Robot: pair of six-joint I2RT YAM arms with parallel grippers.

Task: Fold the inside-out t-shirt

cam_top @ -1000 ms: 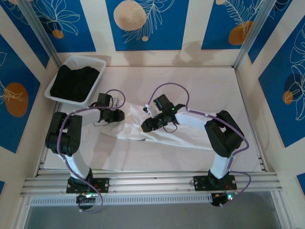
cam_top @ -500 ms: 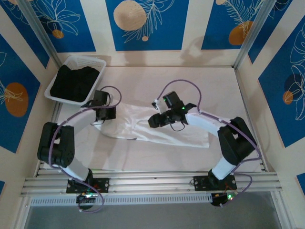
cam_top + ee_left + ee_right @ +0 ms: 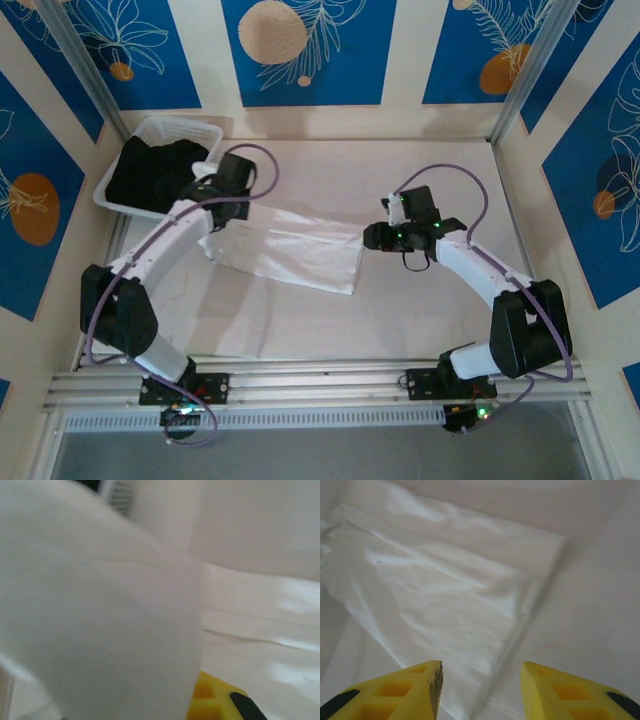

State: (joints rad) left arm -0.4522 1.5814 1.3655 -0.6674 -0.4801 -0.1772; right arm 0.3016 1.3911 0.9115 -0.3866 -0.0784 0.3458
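Mid-fold: t-shirt [image 3: 290,258] lies as a folded strip mid-table [image 3: 420,320]. Left gripper [image 3: 222,195] looks clenched on its left end near the basket [image 3: 160,125]. Right gripper [image 3: 372,237] is released and empty over the right edge. Next, probably: pinch that edge, fold across.

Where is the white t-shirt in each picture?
Top view: the t-shirt lies stretched across the middle of the table.
Left wrist view: blurry white cloth, very close, on the left.
Right wrist view: upper left, beyond the yellow fingers.
Shared landmark: the t-shirt's straight right edge, seen from the top and the right wrist.
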